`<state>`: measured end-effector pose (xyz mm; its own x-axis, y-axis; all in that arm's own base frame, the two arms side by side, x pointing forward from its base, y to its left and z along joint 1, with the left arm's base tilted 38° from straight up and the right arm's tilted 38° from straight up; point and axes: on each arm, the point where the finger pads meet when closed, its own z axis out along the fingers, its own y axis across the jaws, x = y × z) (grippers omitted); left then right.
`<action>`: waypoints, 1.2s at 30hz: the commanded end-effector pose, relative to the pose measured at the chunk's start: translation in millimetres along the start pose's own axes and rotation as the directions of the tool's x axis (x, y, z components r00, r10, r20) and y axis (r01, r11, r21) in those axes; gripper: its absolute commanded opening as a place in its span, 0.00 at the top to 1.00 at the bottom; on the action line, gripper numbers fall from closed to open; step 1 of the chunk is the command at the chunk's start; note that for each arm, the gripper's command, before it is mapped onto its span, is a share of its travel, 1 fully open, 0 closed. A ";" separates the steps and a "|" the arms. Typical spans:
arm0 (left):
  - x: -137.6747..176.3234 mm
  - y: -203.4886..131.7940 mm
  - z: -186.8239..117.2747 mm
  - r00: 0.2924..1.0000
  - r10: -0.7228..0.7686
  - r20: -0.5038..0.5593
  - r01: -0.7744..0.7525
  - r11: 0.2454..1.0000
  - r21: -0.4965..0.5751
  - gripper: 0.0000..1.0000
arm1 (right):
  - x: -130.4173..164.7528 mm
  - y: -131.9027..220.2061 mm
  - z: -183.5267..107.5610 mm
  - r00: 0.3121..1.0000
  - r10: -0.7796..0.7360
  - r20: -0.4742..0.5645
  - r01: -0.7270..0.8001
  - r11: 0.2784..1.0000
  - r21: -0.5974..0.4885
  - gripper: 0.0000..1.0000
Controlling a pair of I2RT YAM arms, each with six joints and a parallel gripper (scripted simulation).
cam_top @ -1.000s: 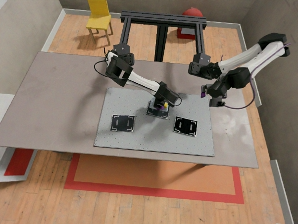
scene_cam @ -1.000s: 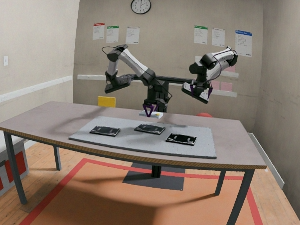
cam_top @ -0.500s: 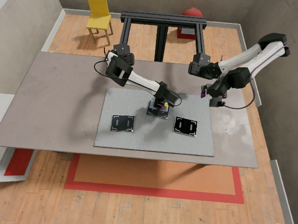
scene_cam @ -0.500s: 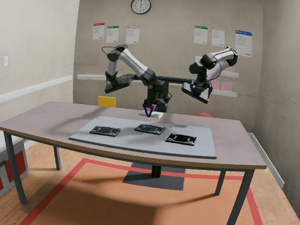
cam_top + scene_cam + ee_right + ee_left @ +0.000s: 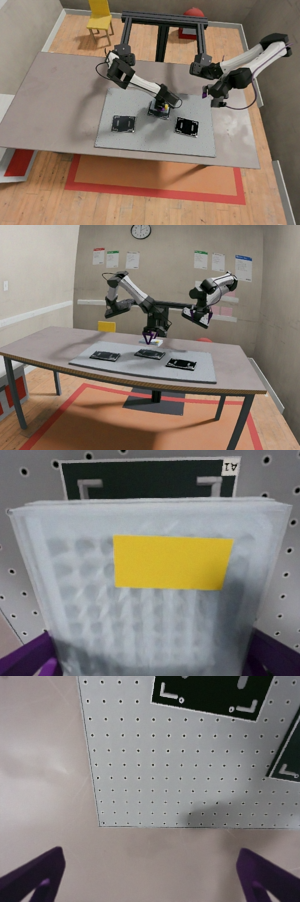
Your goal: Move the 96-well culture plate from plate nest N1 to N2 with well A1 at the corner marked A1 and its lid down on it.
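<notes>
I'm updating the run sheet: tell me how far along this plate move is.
Done: nest N1 stands empty. In hand: the right tool grips the culture plate above the middle nest. Left: seating it in empty nest N2, A1 to mark.

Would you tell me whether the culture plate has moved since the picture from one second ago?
Yes, the culture plate has moved down, closer to the middle nest below it.
</notes>
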<state>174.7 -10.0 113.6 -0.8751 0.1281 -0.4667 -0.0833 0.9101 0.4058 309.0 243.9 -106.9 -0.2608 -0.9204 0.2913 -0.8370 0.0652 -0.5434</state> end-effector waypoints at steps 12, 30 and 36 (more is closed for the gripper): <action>-2.7 -1.7 -1.3 1.000 -0.008 0.009 0.008 1.000 0.013 0.00 | 1.7 2.4 31.9 1.000 -0.006 -0.013 0.006 1.000 -0.002 1.00; -2.7 -1.7 -1.3 1.000 -0.008 0.009 0.008 1.000 0.013 0.00 | 0.5 1.8 57.9 1.000 -0.003 -0.009 0.003 1.000 -0.001 1.00; -2.7 -1.7 -1.3 1.000 -0.008 0.009 0.008 1.000 0.013 0.00 | -3.0 1.9 60.8 1.000 -0.005 -0.001 0.005 1.000 0.002 1.00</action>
<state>174.7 -10.0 113.6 -0.8751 0.1281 -0.4667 -0.0833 0.9101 0.4058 333.8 224.1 -148.8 -0.2625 -0.9199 0.2915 -0.8369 0.0667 -0.5433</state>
